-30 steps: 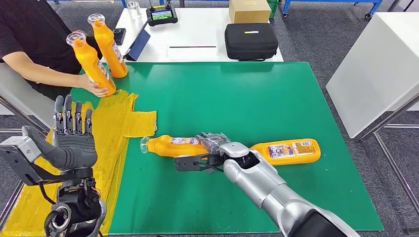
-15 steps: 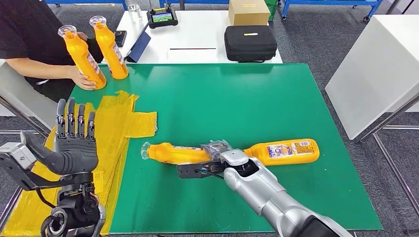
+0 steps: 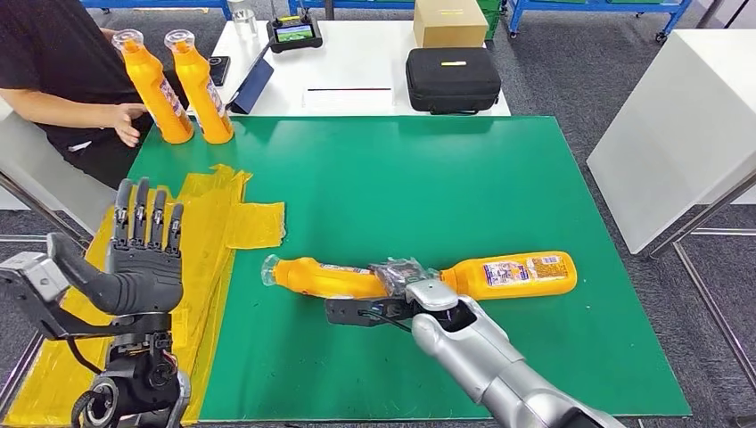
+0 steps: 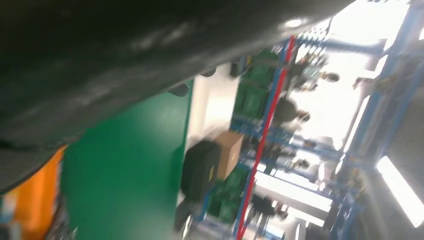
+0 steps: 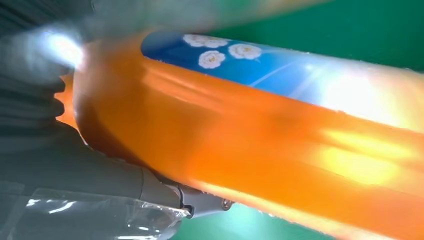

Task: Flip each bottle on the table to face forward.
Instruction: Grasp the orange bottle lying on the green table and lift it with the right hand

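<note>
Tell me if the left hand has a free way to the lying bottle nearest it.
Probably yes. The left hand is raised and open over the yellow sheet, with bare green mat between it and the bottle. But the right hand already grips that bottle.

Three cameras: one high overview, two close at the wrists.
Your head view looks forward and down over the green mat (image 3: 464, 187). Your right wrist view sits tight against the orange bottle (image 5: 280, 150), also at lower centre of the head frame. Your left wrist view, blurred and turned, shares the mat and black case (image 4: 200, 167).
</note>
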Available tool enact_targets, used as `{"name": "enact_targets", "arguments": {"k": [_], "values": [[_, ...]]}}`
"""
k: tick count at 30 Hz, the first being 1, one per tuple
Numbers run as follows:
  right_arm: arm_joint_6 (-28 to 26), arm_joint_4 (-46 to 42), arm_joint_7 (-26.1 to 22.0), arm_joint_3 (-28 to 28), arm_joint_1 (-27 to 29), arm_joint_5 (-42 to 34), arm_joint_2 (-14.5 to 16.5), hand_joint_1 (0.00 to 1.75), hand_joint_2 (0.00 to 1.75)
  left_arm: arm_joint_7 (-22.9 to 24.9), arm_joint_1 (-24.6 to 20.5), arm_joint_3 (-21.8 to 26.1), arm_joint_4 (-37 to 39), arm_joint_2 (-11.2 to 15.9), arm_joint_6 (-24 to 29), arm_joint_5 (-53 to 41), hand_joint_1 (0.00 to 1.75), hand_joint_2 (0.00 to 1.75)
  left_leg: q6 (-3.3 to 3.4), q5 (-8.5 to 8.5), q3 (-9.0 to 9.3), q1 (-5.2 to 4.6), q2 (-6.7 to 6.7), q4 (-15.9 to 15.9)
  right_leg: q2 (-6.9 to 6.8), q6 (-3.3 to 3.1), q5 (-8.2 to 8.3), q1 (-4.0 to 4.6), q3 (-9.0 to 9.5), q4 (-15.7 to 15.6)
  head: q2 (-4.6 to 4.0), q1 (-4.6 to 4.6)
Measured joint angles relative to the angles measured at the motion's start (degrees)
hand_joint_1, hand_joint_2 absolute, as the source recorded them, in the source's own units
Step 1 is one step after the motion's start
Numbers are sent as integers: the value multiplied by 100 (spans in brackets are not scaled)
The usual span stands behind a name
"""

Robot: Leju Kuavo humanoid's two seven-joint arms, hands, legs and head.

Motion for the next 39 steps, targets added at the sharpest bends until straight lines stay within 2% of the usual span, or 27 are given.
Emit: {"name": "enact_targets", "arguments": {"k": [3,7,11,14,17,21,30,33,39], "values": [[-11,-807,118,-417,395,-419,-198,175,175,98,17,1,4,0,-190,207,0,0,1,0,-18,-2,1,0,0,2,1,-1,-12,0,0,2],[-379,-1855,-106,-1013,955,-1314,-365,175,175,81,20,2,21,0,-432,536,0,175,2,1,-47,-3,4,2,0,3,3,-3,-41,0,0,-1],[-856,-3389,-560,-1795,1416,-2281,-479,175,175,-128,11,2,84,-8,-538,710,0,175,1,0,-68,-1,-2,3,-1,3,2,-2,-65,0,0,0],[-928,-4321,-814,-2259,1705,-2439,-570,175,175,-220,-54,2,149,-19,-504,744,0,175,2,-1,-79,1,0,3,0,3,2,-2,-75,0,0,1],[-1006,-4829,-1136,-2507,1940,-2508,-622,175,175,-295,-166,2,230,-16,-457,890,0,175,1,-2,-82,2,4,2,1,3,2,-2,-77,0,0,0],[-1090,-5016,-1318,-2598,2031,-2556,-636,175,175,-331,-234,2,291,10,-452,1180,0,175,1,-2,-80,2,8,2,1,3,2,-2,-77,0,0,0],[-1092,-5027,-1323,-2596,2060,-2568,-636,175,175,-240,-240,-16,294,57,-594,1462,0,175,1,0,-82,4,6,2,1,3,2,-2,-77,2,0,0],[-1069,-4998,-1260,-2555,2031,-2550,-587,175,175,-128,-268,-124,295,61,-737,1621,0,175,1,0,-85,4,6,2,1,3,2,-2,-77,2,0,0],[-984,-4881,-1142,-2344,1956,-2487,-401,175,175,-158,-312,-429,291,48,-665,1462,0,175,1,0,-85,4,2,2,0,3,2,-2,-77,2,0,1]]}}
